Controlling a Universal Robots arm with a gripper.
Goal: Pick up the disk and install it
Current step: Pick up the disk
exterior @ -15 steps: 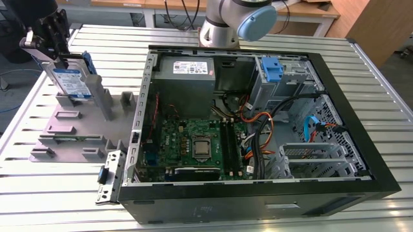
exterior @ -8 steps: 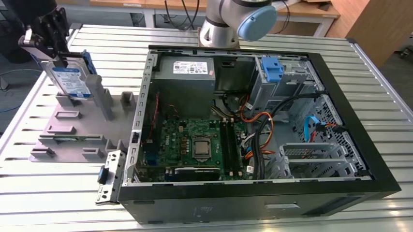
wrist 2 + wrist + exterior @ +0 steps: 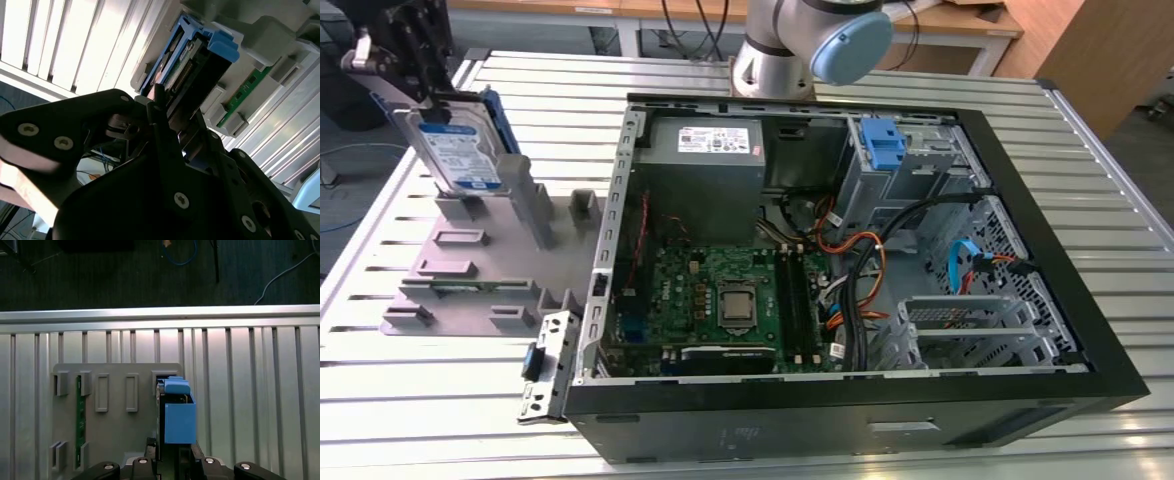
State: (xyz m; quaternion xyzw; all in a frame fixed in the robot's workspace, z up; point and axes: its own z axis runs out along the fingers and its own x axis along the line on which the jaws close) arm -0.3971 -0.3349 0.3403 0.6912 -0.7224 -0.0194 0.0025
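Note:
The disk [image 3: 460, 150], a silver drive with a white-and-blue label in a blue carrier, stands on edge and slightly tilted over the back of the grey holder plate [image 3: 467, 290], at the exterior view's left. My black gripper [image 3: 434, 105] grips its top end from above. In the first wrist view the blue carrier of the disk [image 3: 177, 415] sticks out from between my fingers [image 3: 175, 457]. In the second wrist view the dark fingers [image 3: 172, 120] lie along both faces of the disk [image 3: 185, 55]. Its lower end sits just at the holder's upright posts.
The open computer case [image 3: 854, 395] lies on the slatted metal table [image 3: 1067, 130], with the motherboard [image 3: 727, 300], grey power supply [image 3: 707, 140], cables and a blue-latched drive cage [image 3: 887, 145] inside. A green memory stick [image 3: 78, 415] sits in the holder. The arm's base [image 3: 781, 60] stands behind the case.

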